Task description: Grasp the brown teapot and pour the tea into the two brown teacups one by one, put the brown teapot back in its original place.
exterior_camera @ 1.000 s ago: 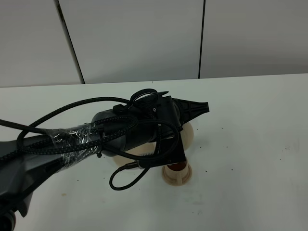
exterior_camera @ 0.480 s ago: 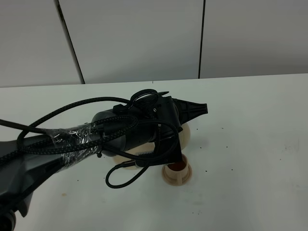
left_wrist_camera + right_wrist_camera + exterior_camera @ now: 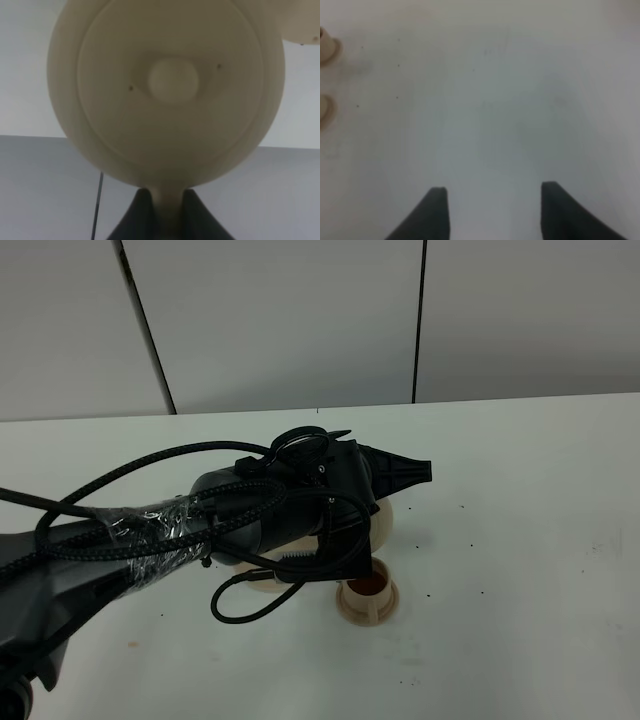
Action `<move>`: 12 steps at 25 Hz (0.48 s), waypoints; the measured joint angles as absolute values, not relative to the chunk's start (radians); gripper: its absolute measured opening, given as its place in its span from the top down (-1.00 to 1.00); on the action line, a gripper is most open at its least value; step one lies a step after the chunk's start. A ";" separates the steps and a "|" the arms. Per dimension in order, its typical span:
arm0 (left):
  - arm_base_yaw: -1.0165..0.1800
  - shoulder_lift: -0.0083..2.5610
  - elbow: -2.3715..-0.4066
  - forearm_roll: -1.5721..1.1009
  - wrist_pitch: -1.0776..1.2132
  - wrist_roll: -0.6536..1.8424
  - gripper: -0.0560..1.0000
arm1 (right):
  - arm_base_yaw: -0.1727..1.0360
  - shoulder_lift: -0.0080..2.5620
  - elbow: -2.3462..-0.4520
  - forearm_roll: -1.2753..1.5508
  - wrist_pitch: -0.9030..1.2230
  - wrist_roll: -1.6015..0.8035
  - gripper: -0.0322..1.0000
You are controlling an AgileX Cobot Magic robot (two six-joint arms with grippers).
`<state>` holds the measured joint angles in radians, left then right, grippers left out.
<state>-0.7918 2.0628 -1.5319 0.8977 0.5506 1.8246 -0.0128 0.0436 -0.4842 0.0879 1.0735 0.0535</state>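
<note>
My left gripper (image 3: 397, 467) reaches across the middle of the table, shut on the loop handle of the brown teapot (image 3: 386, 521). It holds the teapot above the table. In the left wrist view the teapot (image 3: 170, 90) fills the frame lid-on, its handle pinched between my fingers (image 3: 137, 215). One brown teacup (image 3: 367, 599) stands just below and in front of the teapot, with brown tea in it. The other teacup is hidden by the arm in the high view. Two small tan rounds, one (image 3: 326, 46) above the other (image 3: 325, 107), show at the edge of the right wrist view. My right gripper (image 3: 492, 210) is open over bare table.
The flat tan plate (image 3: 240, 562) lies mostly hidden under my left arm. A black cable loop (image 3: 245, 600) hangs from the wrist close to the table, left of the cup. The white table (image 3: 530, 540) runs back to a grey panel wall.
My left wrist has turned slightly and the hanging cable loop has swung left. A little more of the teacup's opening with tea shows. The teapot stays over the cup.
</note>
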 joint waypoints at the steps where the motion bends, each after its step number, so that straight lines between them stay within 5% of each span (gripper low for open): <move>1: -0.792 2.063 -1.532 0.898 0.548 1.826 0.58 | -0.013 0.044 -0.484 0.088 1.074 0.054 0.15; 12: -0.792 2.063 -1.532 0.909 0.524 1.827 0.58 | -0.013 0.044 -0.484 0.088 1.074 0.054 0.15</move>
<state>-0.7918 2.0628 -1.5319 0.9087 0.5244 1.8274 -0.0128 0.0436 -0.4842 0.0879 1.0735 0.0535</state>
